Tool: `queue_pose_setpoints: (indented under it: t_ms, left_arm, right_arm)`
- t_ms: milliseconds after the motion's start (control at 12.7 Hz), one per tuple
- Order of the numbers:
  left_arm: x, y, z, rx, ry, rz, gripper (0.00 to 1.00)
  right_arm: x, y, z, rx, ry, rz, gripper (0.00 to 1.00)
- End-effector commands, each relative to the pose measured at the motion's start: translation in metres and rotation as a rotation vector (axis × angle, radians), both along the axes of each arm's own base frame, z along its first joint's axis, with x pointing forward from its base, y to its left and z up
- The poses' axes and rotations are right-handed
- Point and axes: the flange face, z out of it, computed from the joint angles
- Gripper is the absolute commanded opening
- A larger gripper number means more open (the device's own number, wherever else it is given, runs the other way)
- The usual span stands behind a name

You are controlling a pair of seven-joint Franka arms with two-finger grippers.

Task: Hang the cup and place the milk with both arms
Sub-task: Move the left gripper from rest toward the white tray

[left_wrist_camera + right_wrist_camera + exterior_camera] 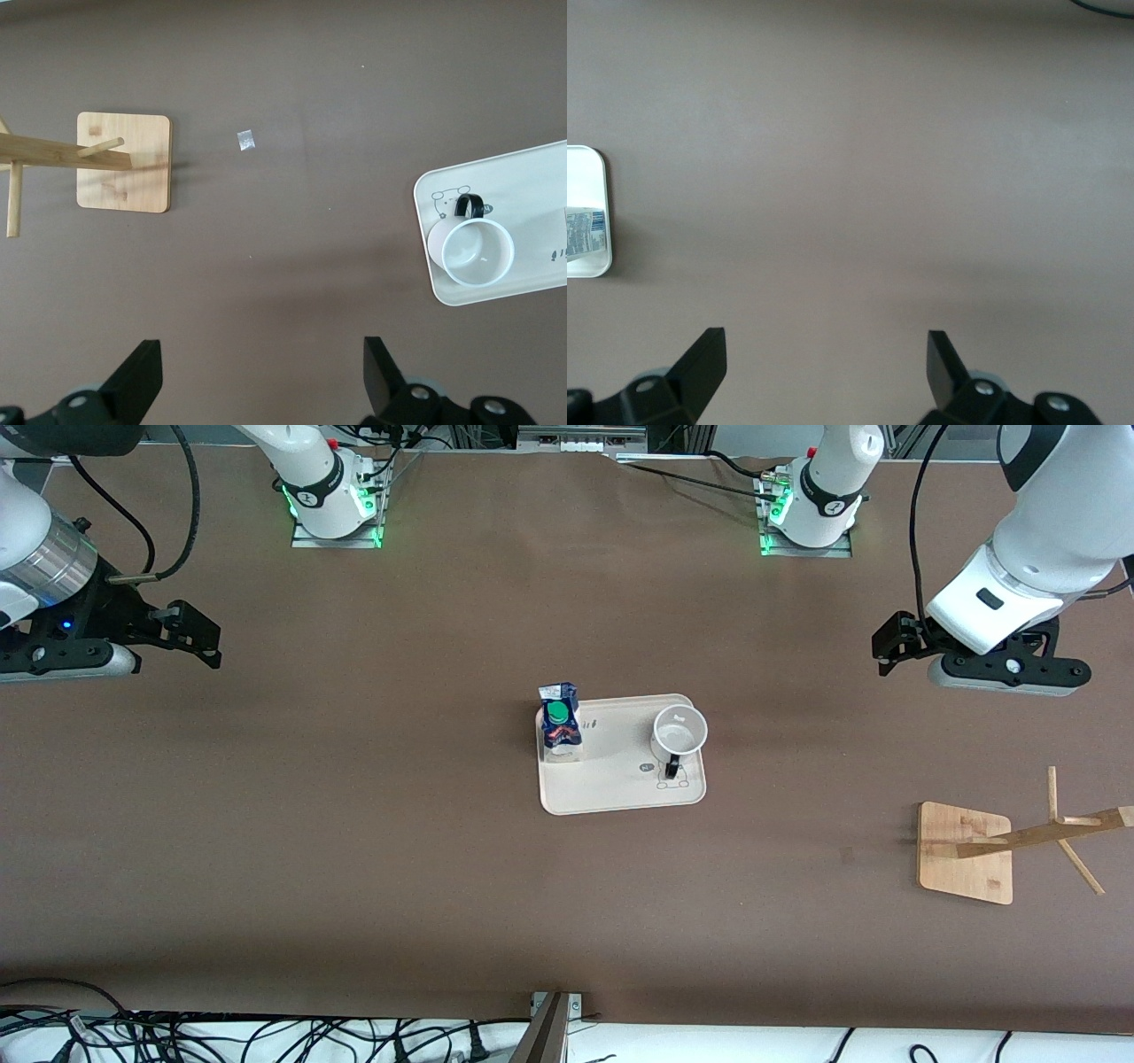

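Observation:
The white cup (pixel 679 733) stands upright on a beige tray (pixel 611 784) in the middle of the table, its black handle turned toward the front camera. The milk (pixel 560 722), a blue-topped carton with a green cap, stands on the same tray at the end toward the right arm. My left gripper (pixel 893 645) hangs open and empty over bare table at the left arm's end. My right gripper (pixel 200 636) hangs open and empty over the right arm's end. The left wrist view shows the cup (pixel 478 251) and tray (pixel 523 177) away from the open left gripper (pixel 261 359). In the right wrist view, the open right gripper (pixel 826 350) is over bare table, with the tray corner (pixel 586 173) and a strip of the milk (pixel 585 232) at the edge.
A wooden cup rack (pixel 966 852) with a square base and pegged post stands near the left arm's end, nearer the front camera than the tray; its base (pixel 123 161) shows in the left wrist view. A small scrap of tape (pixel 245 140) lies beside it. Cables hang along the table's front edge.

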Motion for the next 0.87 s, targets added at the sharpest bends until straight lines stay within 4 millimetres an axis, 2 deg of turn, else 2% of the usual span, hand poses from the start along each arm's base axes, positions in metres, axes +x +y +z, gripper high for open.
queue_pose_setpoints:
  t_ms: [0,236,394,788]
  left_arm:
    - [0.012,0.002,0.005,-0.055,0.010,0.023,1.00]
    - [0.015,0.016,0.004,-0.072,0.013,0.052,1.00]
    - [0.019,0.023,-0.005,-0.072,0.031,0.067,1.00]
    - [0.019,0.017,-0.007,-0.070,0.037,0.064,1.00]
  right_arm:
    - [0.000,0.000,0.007,-0.003,-0.009,0.002,1.00]
    - [0.000,0.002,0.007,-0.004,-0.009,0.005,1.00]
    - [-0.001,0.001,0.006,-0.003,-0.006,0.003,1.00]
    - [0.000,0.003,0.007,-0.001,-0.009,0.005,1.00]
